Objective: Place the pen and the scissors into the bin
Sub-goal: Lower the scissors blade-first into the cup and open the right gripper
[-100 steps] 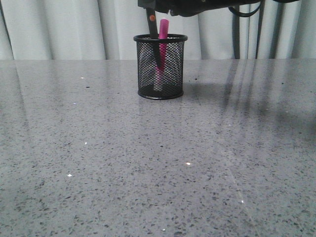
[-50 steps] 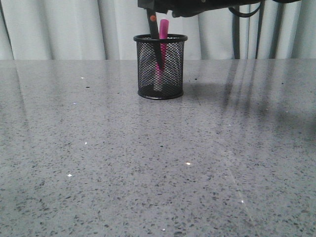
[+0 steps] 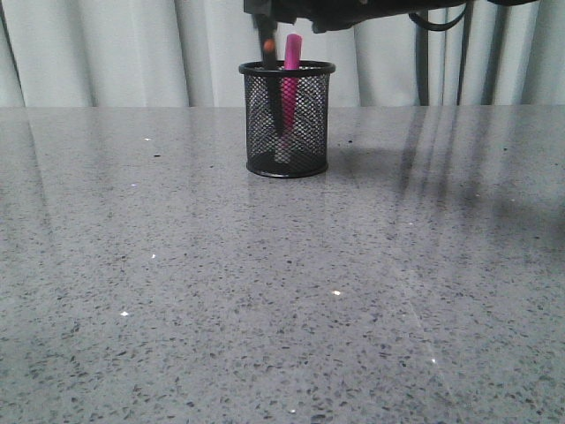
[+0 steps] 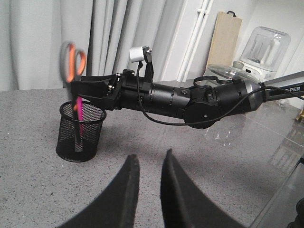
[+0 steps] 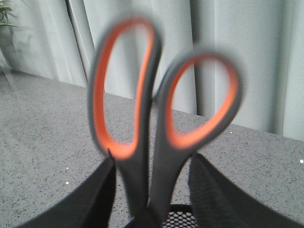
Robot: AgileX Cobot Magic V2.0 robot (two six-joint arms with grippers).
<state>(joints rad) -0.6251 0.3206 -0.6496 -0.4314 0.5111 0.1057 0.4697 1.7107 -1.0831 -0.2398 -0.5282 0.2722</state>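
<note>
Right gripper (image 3: 269,11) sits at the top edge of the front view, centre-left, directly over the bin (image 3: 286,119); its fingers are cut off there, so their grip can't be read from this view. Scissors (image 3: 272,84) stand blades-down inside the bin, orange pivot just above the rim, w/ the pen (image 3: 290,66) upright beside them, pink end poking out. Bin stands on the grey speckled table (image 3: 265,291), upper centre of frame.

Left wrist view: left gripper (image 4: 148,178) at bottom centre, fingers apart w/ a narrow gap, holding nothing. Right arm (image 4: 190,97) reaches across mid-frame to the bin at left; blurred orange handle loops show above it — pen visible through the mesh.

Right wrist view: blurred scissors fill the centre, handles up, standing between the two dark fingers (image 5: 95,199). Fingers look spread either side of the handles, not pressing them. Bin rim just shows at the bottom edge.
</note>
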